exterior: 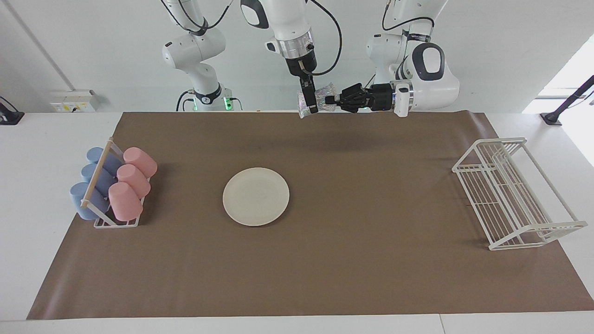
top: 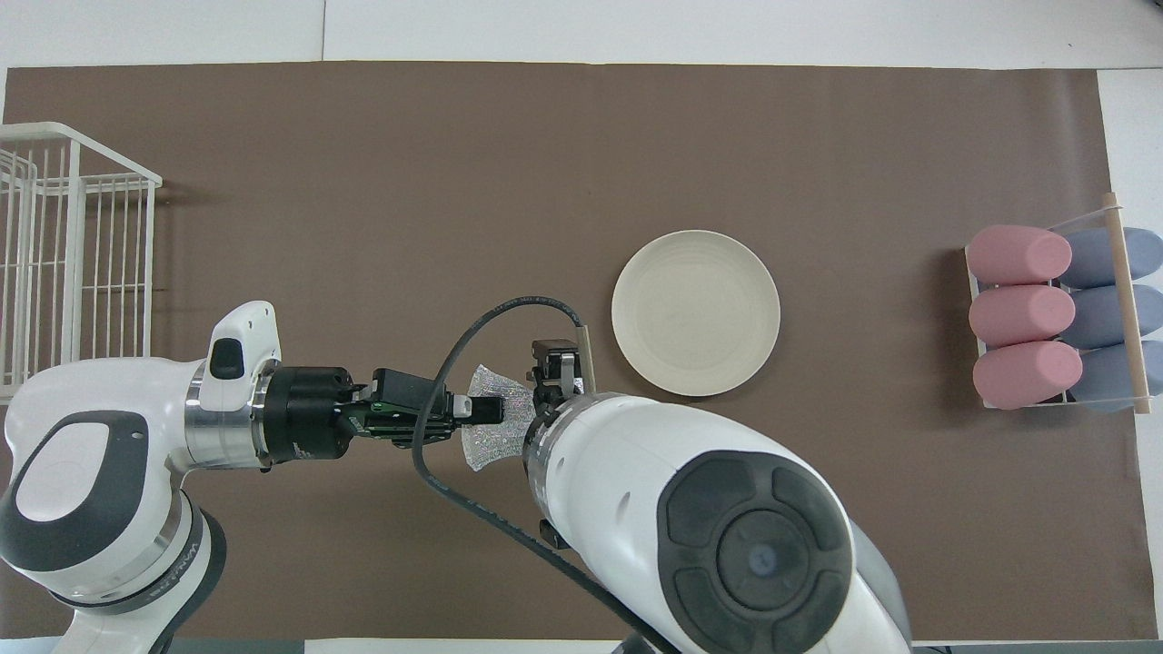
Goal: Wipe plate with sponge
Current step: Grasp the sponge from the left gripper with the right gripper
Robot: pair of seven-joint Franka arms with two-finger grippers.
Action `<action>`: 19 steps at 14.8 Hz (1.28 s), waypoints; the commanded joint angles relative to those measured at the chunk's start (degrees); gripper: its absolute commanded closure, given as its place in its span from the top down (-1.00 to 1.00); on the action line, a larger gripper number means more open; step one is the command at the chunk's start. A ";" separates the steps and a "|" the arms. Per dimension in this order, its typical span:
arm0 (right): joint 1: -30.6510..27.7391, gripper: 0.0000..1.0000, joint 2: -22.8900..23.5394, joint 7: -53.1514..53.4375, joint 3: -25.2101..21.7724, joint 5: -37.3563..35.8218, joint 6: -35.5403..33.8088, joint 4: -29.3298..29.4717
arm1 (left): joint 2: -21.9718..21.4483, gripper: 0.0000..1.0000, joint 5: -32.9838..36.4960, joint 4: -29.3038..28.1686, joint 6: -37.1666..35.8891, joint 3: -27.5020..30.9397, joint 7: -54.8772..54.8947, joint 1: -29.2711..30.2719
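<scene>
The cream-white plate [exterior: 255,196] [top: 695,313] lies flat on the brown mat, with nothing on it. The silvery mesh sponge [exterior: 320,98] [top: 495,429] hangs in the air over the mat, apart from the plate. My left gripper [exterior: 330,99] [top: 486,411] reaches in level and is shut on one end of the sponge. My right gripper [exterior: 310,105] [top: 556,368] hangs straight down at the sponge's other end, open, with a finger in front of the mesh. From overhead the right arm hides part of the sponge.
A rack of pink and blue cups [exterior: 113,185] [top: 1054,318] stands at the right arm's end of the mat. A white wire rack [exterior: 510,195] [top: 64,245] stands at the left arm's end.
</scene>
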 commanded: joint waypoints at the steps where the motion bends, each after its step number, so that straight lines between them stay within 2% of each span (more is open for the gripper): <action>1: -0.57 0.94 -0.38 -0.04 0.51 -0.17 1.77 -1.09 | -1.88 -1.00 -0.20 -1.85 -0.79 0.66 0.77 -0.14; 2: -0.40 0.72 -0.29 0.40 0.59 -0.17 2.12 -1.09 | -2.06 -1.00 0.15 -1.94 -1.05 0.66 0.77 -0.05; 4: -0.13 -0.21 -0.29 -0.56 0.51 -0.17 2.13 -1.09 | -2.06 -1.00 1.03 -1.94 -1.67 0.66 0.95 0.04; 6: -0.13 -0.64 -0.38 -1.52 0.51 -0.26 1.78 -1.09 | -2.06 -1.00 1.47 -1.85 -2.02 0.66 0.95 0.12; 10: -0.22 -1.00 -0.29 -2.84 0.51 -0.95 1.78 -0.91 | -2.06 -1.00 2.26 -1.85 -2.81 0.66 0.86 0.65; 15: -0.48 -1.00 -0.29 -4.77 0.51 -1.49 1.78 -0.91 | -2.06 -1.00 3.40 -1.85 -2.72 0.66 0.68 0.65; 16: -0.57 -1.00 -0.29 -5.30 0.51 -1.49 1.86 -0.91 | -2.23 -0.62 3.58 -1.85 -2.63 0.66 0.25 0.65; 17: -0.74 -1.00 -0.20 -5.65 0.51 -1.49 1.95 -0.74 | -2.23 0.46 4.02 -1.85 -2.55 0.66 0.16 0.65; 18: -0.83 -1.00 -0.20 -5.66 0.51 -1.49 2.04 -0.74 | -2.32 0.99 4.37 -1.76 -2.55 0.66 0.07 0.65; 19: -0.83 -1.00 -0.20 -5.74 0.51 -1.49 1.95 -0.74 | -2.50 1.00 4.63 -1.85 -2.63 0.66 -0.28 0.65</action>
